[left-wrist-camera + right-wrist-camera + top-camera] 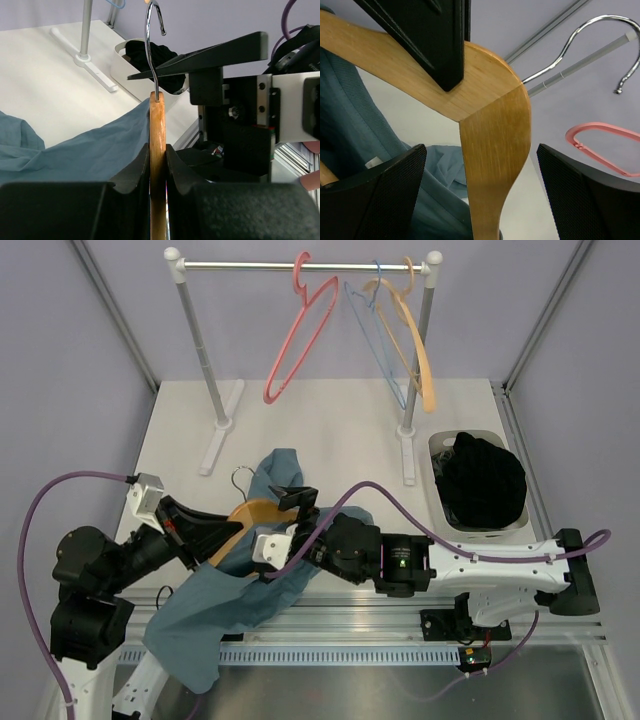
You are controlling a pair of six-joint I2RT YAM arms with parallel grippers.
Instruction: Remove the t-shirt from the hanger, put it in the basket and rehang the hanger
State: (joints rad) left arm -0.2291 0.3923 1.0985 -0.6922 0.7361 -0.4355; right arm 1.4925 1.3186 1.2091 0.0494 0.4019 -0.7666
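– As we read the overhead view, where does the hanger (250, 512) sit?

– We place it at about 8 o'clock held above the surface (330, 430), with its wire hook (240, 478) turned toward 11 o'clock.

– And the t-shirt (230, 595)?

– We find it bunched against the hanger. One fold reaches up past the hanger toward 12 o'clock, and the bulk spills over the near edge at 7 o'clock. From the right wrist we see its white label (372, 161) behind the wood. We cannot tell how much of the hanger is inside the cloth.

– State of the left claw (158, 155)?

– We record it clamped on the hanger's wooden crown, just under the hook, one finger pressed to each face.

– The right claw (482, 200)?

– We record its jaws spread wide, one finger on either side of a hanger arm, neither touching the wood.

– Anything else?

– We note a bin (440, 445) of black cloth (485, 485) at 3 o'clock, and a rail (250, 265) at 12 o'clock carrying a pink hanger (300, 340).
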